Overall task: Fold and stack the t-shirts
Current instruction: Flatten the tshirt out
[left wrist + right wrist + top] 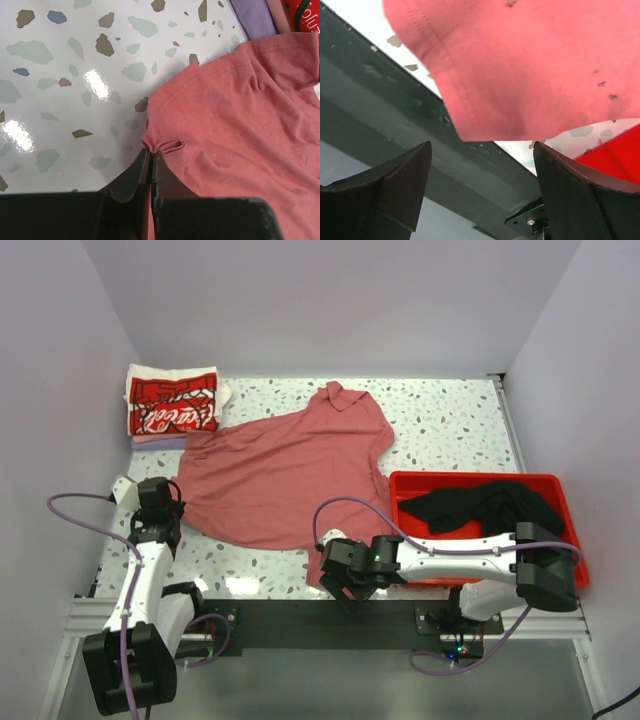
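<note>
A dusty-red t-shirt (pixel 285 465) lies spread on the speckled table. My left gripper (pixel 163 502) is shut on its left hem corner, which bunches at the fingertips in the left wrist view (pixel 159 146). My right gripper (pixel 345 583) is open and empty at the table's near edge; the shirt's lower corner (pixel 485 125) lies just beyond its tips. A folded white shirt with red Coca-Cola print (pixel 172 403) tops a stack at the back left. A black shirt (pixel 490 506) lies crumpled in the red bin (pixel 404 486).
White walls close in the table at back and sides. The black frame rail (pixel 300 625) runs along the near edge, also in the right wrist view (pixel 395 115). A folded lilac layer (pixel 255 15) sits under the stack.
</note>
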Tool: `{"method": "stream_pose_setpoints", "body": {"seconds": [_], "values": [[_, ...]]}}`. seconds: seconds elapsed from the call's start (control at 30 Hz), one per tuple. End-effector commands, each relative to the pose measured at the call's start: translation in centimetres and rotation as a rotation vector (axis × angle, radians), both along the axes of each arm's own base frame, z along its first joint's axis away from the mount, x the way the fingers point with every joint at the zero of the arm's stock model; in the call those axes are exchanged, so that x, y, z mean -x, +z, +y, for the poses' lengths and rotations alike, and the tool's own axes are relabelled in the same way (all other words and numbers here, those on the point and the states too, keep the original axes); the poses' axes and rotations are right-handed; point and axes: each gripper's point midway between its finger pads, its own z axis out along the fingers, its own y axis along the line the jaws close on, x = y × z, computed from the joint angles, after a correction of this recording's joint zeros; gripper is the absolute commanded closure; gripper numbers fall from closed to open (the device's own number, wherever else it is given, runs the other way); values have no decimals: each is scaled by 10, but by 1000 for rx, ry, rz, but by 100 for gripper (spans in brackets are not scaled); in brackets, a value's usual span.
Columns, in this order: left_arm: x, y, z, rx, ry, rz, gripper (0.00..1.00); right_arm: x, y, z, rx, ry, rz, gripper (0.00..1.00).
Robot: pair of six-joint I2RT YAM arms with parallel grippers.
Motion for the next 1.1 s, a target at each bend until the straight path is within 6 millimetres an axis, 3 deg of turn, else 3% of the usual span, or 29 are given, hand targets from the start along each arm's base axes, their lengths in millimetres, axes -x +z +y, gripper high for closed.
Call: {"method": "stream_pose_setpoints", "body": {"seconds": [0.0,0.27,0.47,0.53,0.67,0.87,1.0,1.07], "values": [[-7,8,3,-21,-15,-38,100,-9,-6,0,-2,-67,-47,15],[-4,7,4,-13,3,-28,100,-4,-24,-2,10,-88,-20,20],[-4,6,4,-12,4,-28,100,-24,-24,-12,25,-232,-134,27],[-4,6,3,-11,4,-26,100,-27,-24,-14,18,-256,-159,33],[-4,7,4,-12,6,-26,100,-31,-24,-18,21,-271,-181,60],[-4,8,5,-15,14,-28,100,-37,-17,-28,74,-269,-222,76],[-7,14,2,-6,0,-46,100,-52,0,-29,86,-280,-303,83],[-14,22,-2,7,-27,-78,100,-63,14,-25,73,-281,-339,93]]}}
